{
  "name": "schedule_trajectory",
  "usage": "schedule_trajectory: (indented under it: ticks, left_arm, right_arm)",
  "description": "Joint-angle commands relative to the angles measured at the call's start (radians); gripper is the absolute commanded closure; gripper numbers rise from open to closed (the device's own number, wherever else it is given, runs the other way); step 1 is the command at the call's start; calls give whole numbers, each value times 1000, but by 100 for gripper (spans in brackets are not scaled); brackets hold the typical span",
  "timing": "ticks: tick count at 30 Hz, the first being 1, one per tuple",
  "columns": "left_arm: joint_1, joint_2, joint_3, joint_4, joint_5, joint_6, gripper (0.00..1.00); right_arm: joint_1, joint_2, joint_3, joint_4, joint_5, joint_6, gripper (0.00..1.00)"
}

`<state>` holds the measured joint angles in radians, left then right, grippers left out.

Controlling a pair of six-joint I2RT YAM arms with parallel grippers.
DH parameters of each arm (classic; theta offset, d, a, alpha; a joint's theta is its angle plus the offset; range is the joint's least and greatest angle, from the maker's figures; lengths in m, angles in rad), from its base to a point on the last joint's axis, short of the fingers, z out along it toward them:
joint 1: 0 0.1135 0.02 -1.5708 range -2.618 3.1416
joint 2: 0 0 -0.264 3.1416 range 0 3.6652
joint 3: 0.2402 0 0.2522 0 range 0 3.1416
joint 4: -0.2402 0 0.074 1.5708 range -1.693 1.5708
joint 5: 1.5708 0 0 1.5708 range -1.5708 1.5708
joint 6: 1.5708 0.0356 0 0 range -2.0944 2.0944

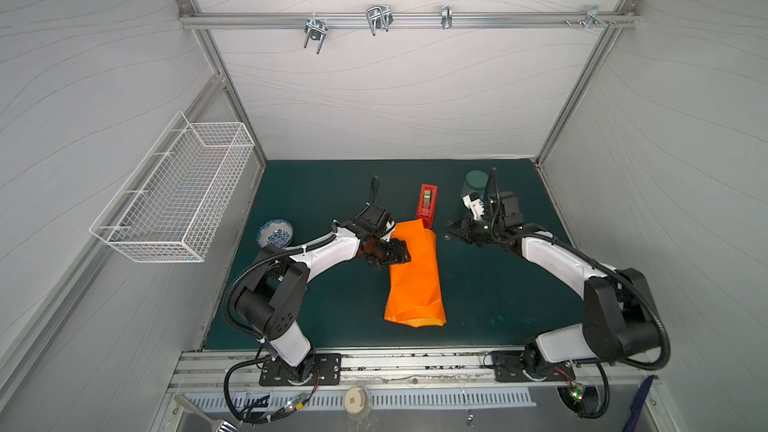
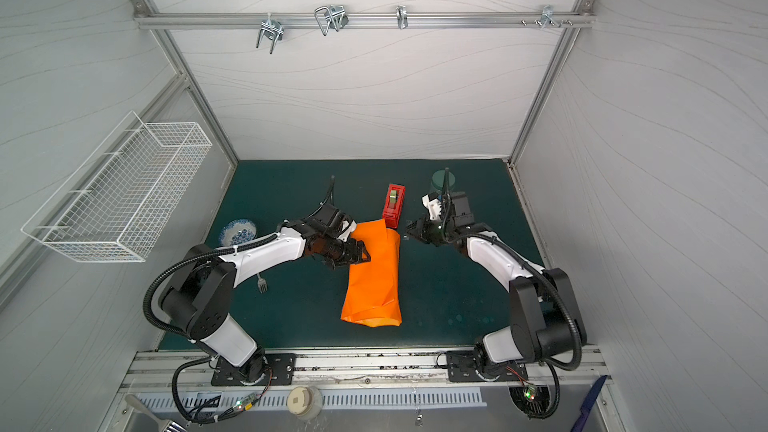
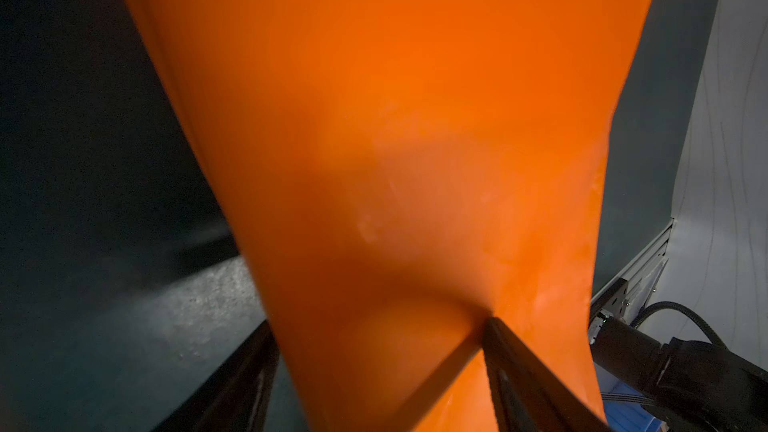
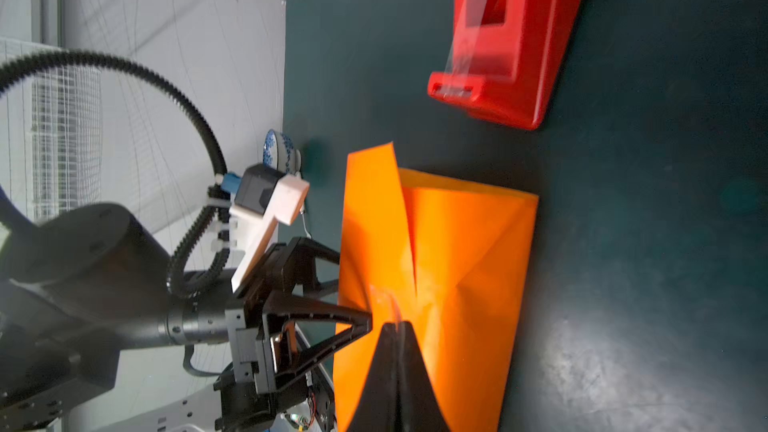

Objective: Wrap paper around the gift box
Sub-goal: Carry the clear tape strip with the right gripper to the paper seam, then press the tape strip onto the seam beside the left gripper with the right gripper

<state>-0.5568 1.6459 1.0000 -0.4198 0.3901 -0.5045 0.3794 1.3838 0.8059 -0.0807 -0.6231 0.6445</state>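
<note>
One gift box hidden, left hand (image 1: 404, 256) spread wide on paper (image 1: 415, 284), right hand (image 4: 392, 328) pinching clear strip (image 4: 386, 299)

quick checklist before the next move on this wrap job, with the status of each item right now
1. Gift box covered: ok, the box itself is hidden.
2. Fold pinned: ok, left gripper has its jaws spread, and one finger dents the paper.
3. Tape ready: ok, right gripper is shut, with what looks like a clear tape strip at its tips.
4. Seam flat: not ok, the paper's end nearest the tape dispenser gapes, with a flap raised.
5. Approach path: ok, only bare mat lies between the right gripper and the paper.
6. Near end closed: cannot tell.
</note>
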Motion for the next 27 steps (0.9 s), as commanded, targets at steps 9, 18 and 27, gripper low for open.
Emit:
schedule_trajectory:
  ticks: [9, 18, 27]
  left_arm:
    - [-7, 70, -48, -71, -99, 15, 22]
    - [-9, 64, -52, -71, -99, 13, 22]
    - [-9, 70, -52, -68, -97, 14, 22]
  right_arm:
    - [386, -168, -172, 212, 622, 192, 100]
    - [504, -79, -246, 473, 907, 137, 100]
    - [561, -20, -253, 542, 1050, 124, 100]
